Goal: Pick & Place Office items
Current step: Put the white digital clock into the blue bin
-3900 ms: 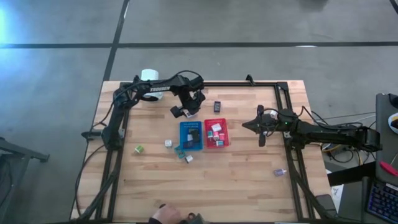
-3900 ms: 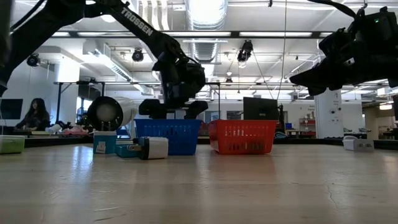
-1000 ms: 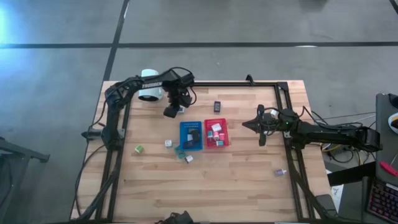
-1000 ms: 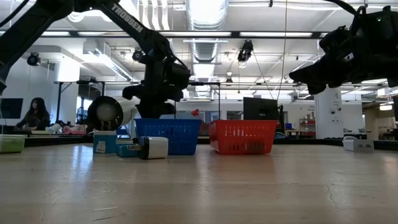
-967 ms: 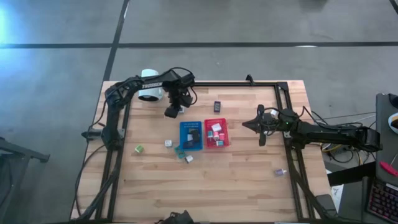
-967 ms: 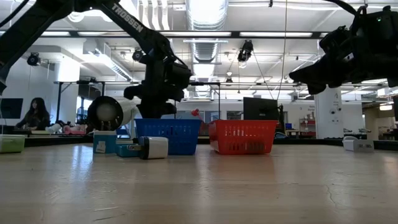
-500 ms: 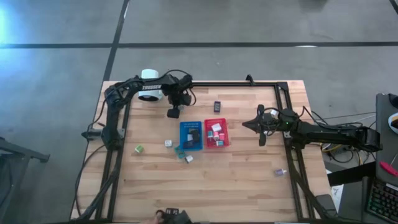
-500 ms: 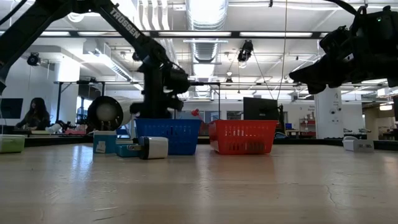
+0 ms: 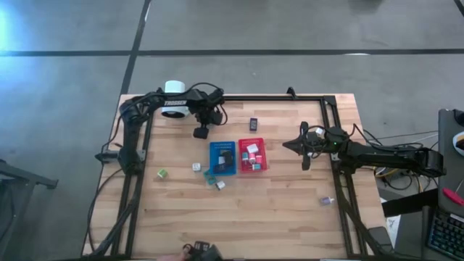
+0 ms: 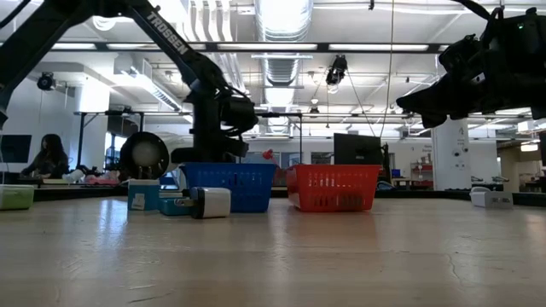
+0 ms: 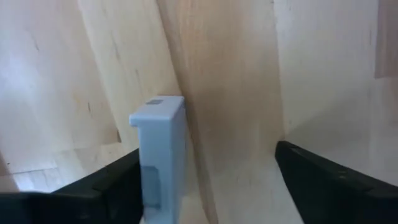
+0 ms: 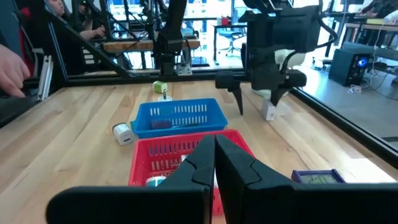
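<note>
My left gripper [image 9: 201,133] points down at the far left of the table, behind the blue tray [image 9: 222,157], and is open. A pale blue-white block [image 11: 158,158] stands upright between its fingers, close to one of them; the right wrist view shows it low by the gripper [image 12: 269,113]. The blue tray and the red tray [image 9: 252,155] hold several small items. Loose items lie around them: a green cube [image 9: 162,174], a white piece [image 9: 196,167] and a dark piece [image 9: 254,124]. My right gripper [image 9: 286,145] hangs shut and level to the right of the red tray. My left gripper stands open over the pale block, coming from above with its fingers pointing down. The block's side lies right beside one finger [image 11: 106,183]. I cannot tell whether they touch.
A big white cylinder [image 9: 172,98] lies at the far left corner, just behind my left arm. A small purple item [image 9: 325,201] lies near the right frame rail. A dark object [image 9: 203,251] shows at the near edge. A person's hand [image 12: 12,68] shows beyond the table.
My left gripper has sunk toward the table behind the blue tray and is still open: in the low view its fingers stand spread wide. The pale block is now between the open fingers.
</note>
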